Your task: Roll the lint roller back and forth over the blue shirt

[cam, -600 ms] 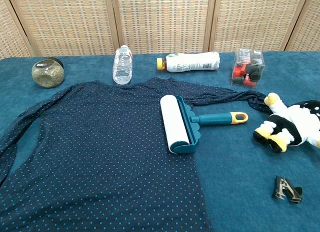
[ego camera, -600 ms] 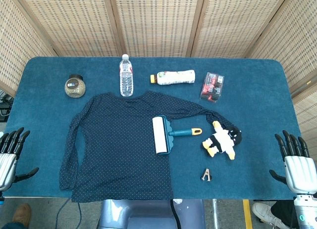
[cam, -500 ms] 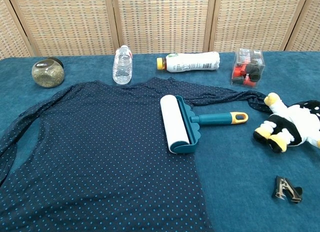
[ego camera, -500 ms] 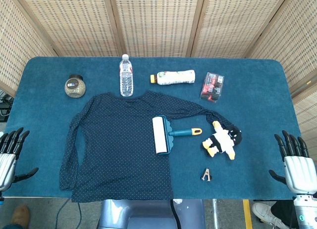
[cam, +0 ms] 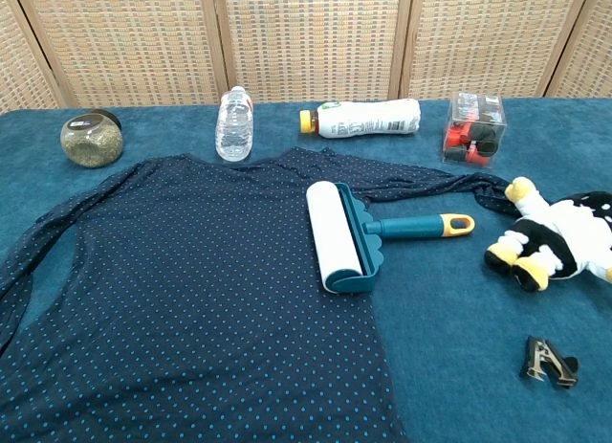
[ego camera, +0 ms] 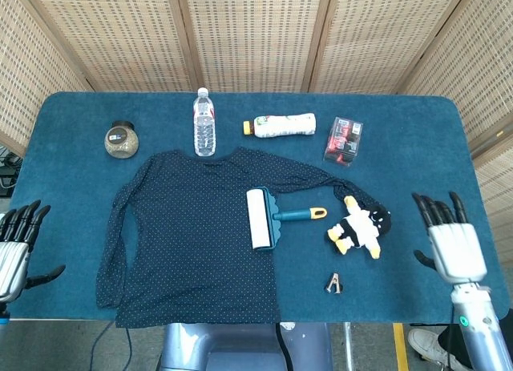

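Lint roller [ego camera: 263,219] lies flat on the right edge of the blue shirt [ego camera: 188,235], white roll on the fabric, teal handle with orange tip pointing right onto the table [ego camera: 417,139]. Shirt spread out mid-table. Right hand [ego camera: 449,239] hovers over the table's right side, fingers apart, holding nothing, well apart from the roller. Left hand [ego camera: 16,251] at the left edge, fingers spread, empty. Plush penguin [ego camera: 359,225] just right of the handle.
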Controlling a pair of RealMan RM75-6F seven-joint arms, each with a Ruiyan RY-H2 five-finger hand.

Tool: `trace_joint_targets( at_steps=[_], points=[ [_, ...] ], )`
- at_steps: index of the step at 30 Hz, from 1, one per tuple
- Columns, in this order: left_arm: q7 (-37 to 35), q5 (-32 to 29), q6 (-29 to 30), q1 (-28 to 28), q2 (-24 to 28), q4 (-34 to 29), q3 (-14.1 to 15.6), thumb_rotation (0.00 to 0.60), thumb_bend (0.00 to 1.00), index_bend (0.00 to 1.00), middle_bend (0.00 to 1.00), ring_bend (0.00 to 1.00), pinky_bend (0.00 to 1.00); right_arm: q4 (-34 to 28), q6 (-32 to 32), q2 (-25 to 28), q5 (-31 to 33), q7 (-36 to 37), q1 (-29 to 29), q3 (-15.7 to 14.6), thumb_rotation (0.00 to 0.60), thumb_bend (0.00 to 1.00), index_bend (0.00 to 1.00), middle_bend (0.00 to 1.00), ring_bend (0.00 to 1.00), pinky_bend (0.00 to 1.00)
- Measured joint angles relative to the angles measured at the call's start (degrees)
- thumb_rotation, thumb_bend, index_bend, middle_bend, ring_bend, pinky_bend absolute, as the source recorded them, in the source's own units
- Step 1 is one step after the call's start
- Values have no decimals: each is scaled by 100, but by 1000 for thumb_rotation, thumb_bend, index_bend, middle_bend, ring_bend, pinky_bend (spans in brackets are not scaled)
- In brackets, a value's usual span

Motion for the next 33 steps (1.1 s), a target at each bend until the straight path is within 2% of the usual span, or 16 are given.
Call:
trace_joint_targets(
  at_steps=[1, 3, 7, 9, 11, 13, 19, 22, 25, 31, 33],
  points=[
    [0, -30, -23, -11, -21, 32, -10, 600, 0, 0, 0, 0, 0, -34, -271, 4, 130, -114, 201, 99, 600, 0, 0, 864, 885, 893],
    [13, -115, -90, -36, -55, 76, -29, 600, 0, 0, 0, 0, 0, -90, -752, -2, 446, -307, 526, 244, 600, 0, 0, 908, 948, 991],
    [74, -260, -208, -84, -113, 138, -65, 600, 0, 0, 0, 0, 0, -193, -1746, -120, 1638, -843, 1297, 522, 600, 0, 0, 973, 1000, 1000],
    [84, -309, -235, -95, -123, 157, -75, 600, 0, 0, 0, 0, 0, -204, -1970, -242, 2235, -1071, 1632, 605, 600, 0, 6, 987, 1000, 1000],
    [87, -362, -256, -97, -124, 166, -84, 600, 0, 0, 0, 0, 0, -176, -2149, -454, 2937, -1321, 2025, 670, 600, 4, 46, 996, 1000, 1000],
    [87, -426, -291, -103, -122, 176, -95, 600, 0, 0, 0, 0, 0, -103, -2266, -744, 3586, -1580, 2442, 708, 600, 59, 123, 1000, 1000, 1000],
    [129, -533, -378, -141, -137, 196, -120, 600, 0, 0, 0, 0, 0, 268, -2253, -1745, 4730, -2155, 3431, 730, 600, 249, 268, 1000, 1000, 1000],
    [165, -569, -411, -157, -153, 207, -123, 600, 0, 0, 0, 0, 0, 454, -2137, -2056, 5106, -2340, 3711, 712, 600, 322, 288, 1000, 1000, 1000],
    [175, -607, -437, -168, -160, 213, -127, 600, 0, 0, 0, 0, 0, 714, -1961, -2351, 5410, -2502, 3916, 668, 600, 350, 296, 1000, 1000, 1000],
    [132, -669, -477, -185, -153, 238, -145, 600, 0, 0, 0, 0, 0, 1168, -1676, -2801, 5692, -2757, 4141, 466, 600, 472, 314, 1000, 1000, 1000],
    [105, -692, -511, -197, -147, 253, -149, 600, 0, 0, 0, 0, 0, 1242, -1636, -2888, 5762, -2798, 4171, 423, 600, 480, 312, 1000, 1000, 1000]
  ],
)
